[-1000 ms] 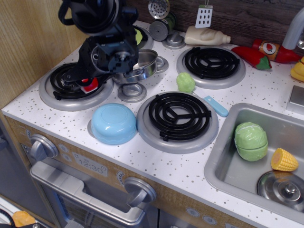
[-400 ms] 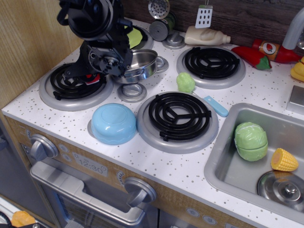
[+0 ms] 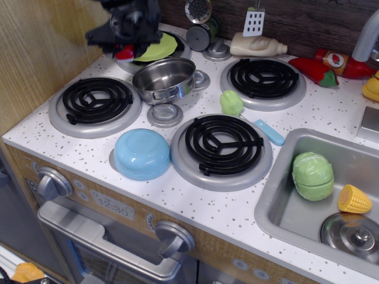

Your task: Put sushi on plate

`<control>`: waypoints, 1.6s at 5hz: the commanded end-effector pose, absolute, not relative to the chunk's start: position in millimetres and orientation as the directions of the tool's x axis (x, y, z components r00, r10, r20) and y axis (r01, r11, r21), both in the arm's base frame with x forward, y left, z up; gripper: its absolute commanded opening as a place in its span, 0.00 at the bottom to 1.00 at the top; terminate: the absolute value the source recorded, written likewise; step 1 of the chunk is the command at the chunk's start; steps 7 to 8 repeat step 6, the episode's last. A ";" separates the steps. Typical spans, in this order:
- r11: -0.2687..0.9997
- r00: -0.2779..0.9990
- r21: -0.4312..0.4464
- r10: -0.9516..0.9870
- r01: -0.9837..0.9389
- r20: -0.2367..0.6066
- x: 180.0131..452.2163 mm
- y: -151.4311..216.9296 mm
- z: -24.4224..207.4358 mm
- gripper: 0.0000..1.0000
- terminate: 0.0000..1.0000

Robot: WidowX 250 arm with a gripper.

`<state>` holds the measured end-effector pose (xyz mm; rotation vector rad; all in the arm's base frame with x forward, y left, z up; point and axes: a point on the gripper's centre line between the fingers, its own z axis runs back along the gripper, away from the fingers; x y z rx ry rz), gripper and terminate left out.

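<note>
My black gripper (image 3: 121, 47) is at the back left, raised above the stove. It is shut on the sushi (image 3: 125, 54), a small red and white piece that shows just under the fingers. The lime-green plate (image 3: 159, 47) lies on the back left burner, right beside and slightly behind the held sushi, partly hidden by the gripper. The sushi hangs over the plate's near left edge.
A steel pot (image 3: 167, 78) stands just in front of the plate. A light blue bowl (image 3: 142, 153) lies upside down at the front. A green brush (image 3: 232, 103), a red chili pepper (image 3: 314, 69), a bottle (image 3: 256, 44) and a sink (image 3: 278, 201) with toy food are to the right.
The gripper lifted the sushi off the front left burner and carried it back and up to the edge of the green plate. The front left burner is now bare.
</note>
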<state>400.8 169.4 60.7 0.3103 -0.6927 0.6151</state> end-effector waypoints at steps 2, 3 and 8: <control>0.891 0.658 0.018 0.321 -0.454 0.681 446.1 181.4 82.8 1.00 0.00; 0.907 0.644 -0.007 0.305 -0.421 0.702 443.6 181.9 82.5 1.00 0.00; 0.907 0.644 -0.007 0.305 -0.421 0.702 443.6 181.9 82.5 1.00 1.00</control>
